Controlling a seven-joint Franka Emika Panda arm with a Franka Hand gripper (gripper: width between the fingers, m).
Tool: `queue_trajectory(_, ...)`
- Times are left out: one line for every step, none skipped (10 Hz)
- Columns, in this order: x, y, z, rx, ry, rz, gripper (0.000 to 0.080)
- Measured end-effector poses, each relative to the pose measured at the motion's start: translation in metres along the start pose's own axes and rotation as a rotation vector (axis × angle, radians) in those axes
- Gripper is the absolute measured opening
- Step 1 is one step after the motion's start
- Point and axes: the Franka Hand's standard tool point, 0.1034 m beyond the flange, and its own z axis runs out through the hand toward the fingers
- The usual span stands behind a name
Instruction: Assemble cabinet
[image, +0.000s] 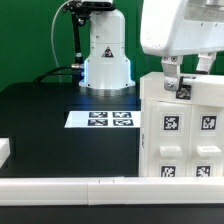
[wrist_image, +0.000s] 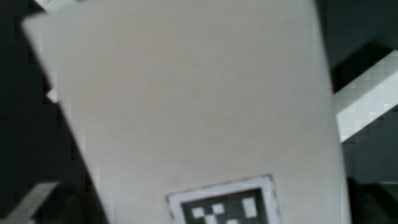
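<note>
White plastic, the cabinet (image: 180, 130) stands upright at the exterior view's right, directly beneath the gripper (image: 180, 84), whose fingers straddle a white part at its top; blur leaves it uncertain whether they grip it. Its long axis runs vertically.

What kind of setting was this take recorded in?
Probably a robotics lab bench: a black table before a green backdrop, a marker board lying flat, and the tagged white cabinet beneath the arm's hand.
</note>
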Motion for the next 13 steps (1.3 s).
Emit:
queue_trajectory(0.0,-0.0001,0.0001,0.001,0.0,0.081,0.0547)
queue_trajectory(0.0,0.0,0.0,0.001,0.0,0.176,0.0552)
queue_trajectory(-0.0001,0.0001,0.0001,0.001,0.0,0.291,0.0552)
queue_trajectory(0.0,-0.0005,0.0004,0.0,-0.002,0.408,0.0552)
queue_trajectory(0.0,-0.0009,0.0005,-0.004,-0.006,0.578,0.0552)
queue_trajectory(-0.0003,-0.0004,0.0007,-0.003,-0.006,0.739,0.0552)
queue_trajectory(0.0006,-0.0006,0.0006,-0.001,-0.004,0.905,0.0552)
queue_trajectory(0.0019,-0.0005,0.0006,0.008,-0.001,1.031,0.0553)
queue_trajectory(0.002,0.0007,-0.0001,0.007,0.001,1.073,0.0553)
queue_trajectory(0.0023,0.0002,0.0,0.008,0.001,1.148,0.0553)
queue_trajectory(0.0024,0.0001,-0.0001,0.008,0.0,1.261,0.0553)
queue_trajectory(0.001,-0.0013,0.0004,0.009,-0.003,1.375,0.0553)
queue_trajectory(-0.0009,-0.0031,0.0002,0.009,-0.003,1.53,0.0553)
